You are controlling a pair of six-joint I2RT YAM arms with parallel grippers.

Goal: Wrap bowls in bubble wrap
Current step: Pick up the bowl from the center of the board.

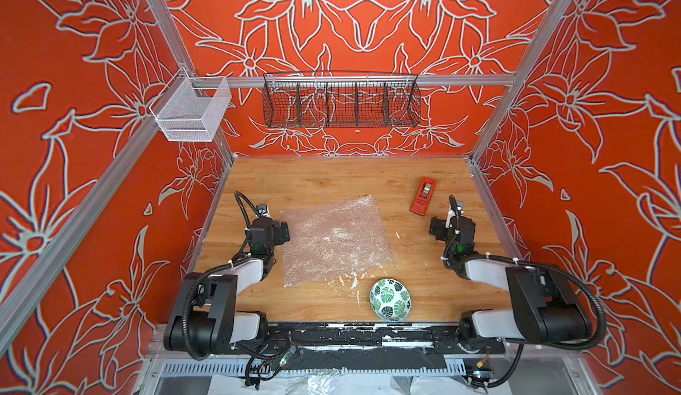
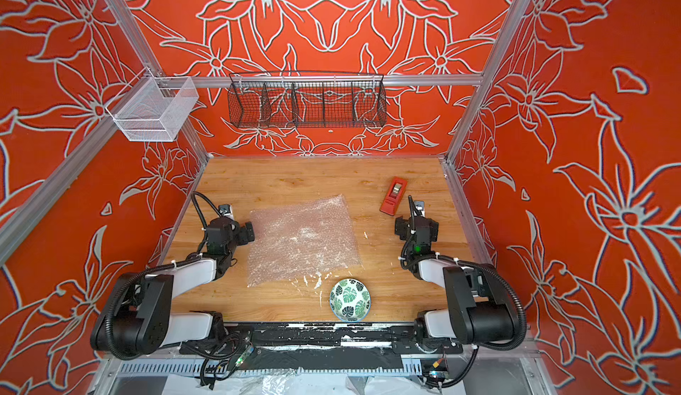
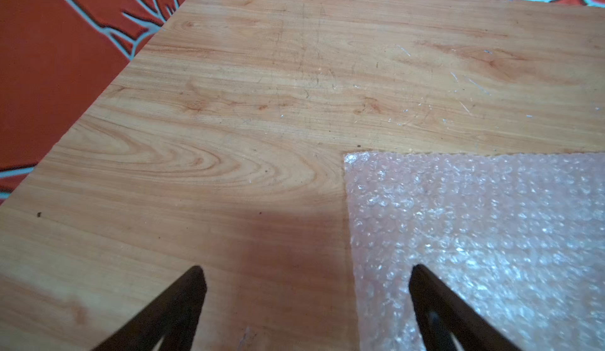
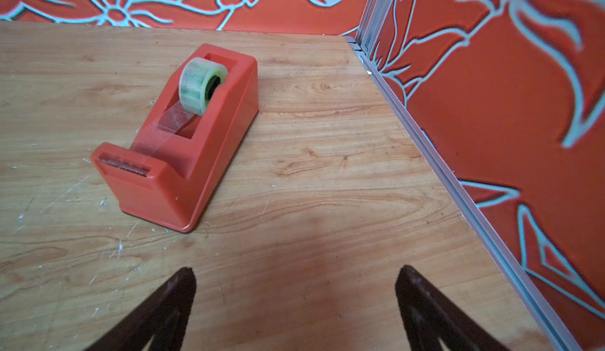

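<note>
The table [image 3: 229, 104] looks like wood with a clear grain, matt, with thin white scratches; the bubble wrap [image 1: 335, 238] is clear plastic, bumpy and glittering; the tape dispenser [image 4: 183, 169] is smooth red plastic with a soft shine; its tape roll [image 4: 196, 87] is translucent and glossy; the bowl [image 1: 390, 299] looks like smooth glazed ceramic; the black basket [image 1: 341, 104] is wire mesh.

There is one bowl [image 1: 390, 299], one sheet of bubble wrap [image 1: 335, 240] and one tape dispenser [image 1: 423, 195], and the dispenser carries one roll of tape [image 4: 201, 86]. All of these are on one counter [image 1: 313, 179]. There are two baskets: one white mesh basket [image 1: 189, 111] and one black wire basket [image 1: 341, 102], the black one with five compartments. There are two arms, a left arm [image 1: 243, 269] and a right arm [image 1: 486, 269]. There are two claws, the left claw [image 3: 306, 272] and the right claw [image 4: 296, 272].
</note>
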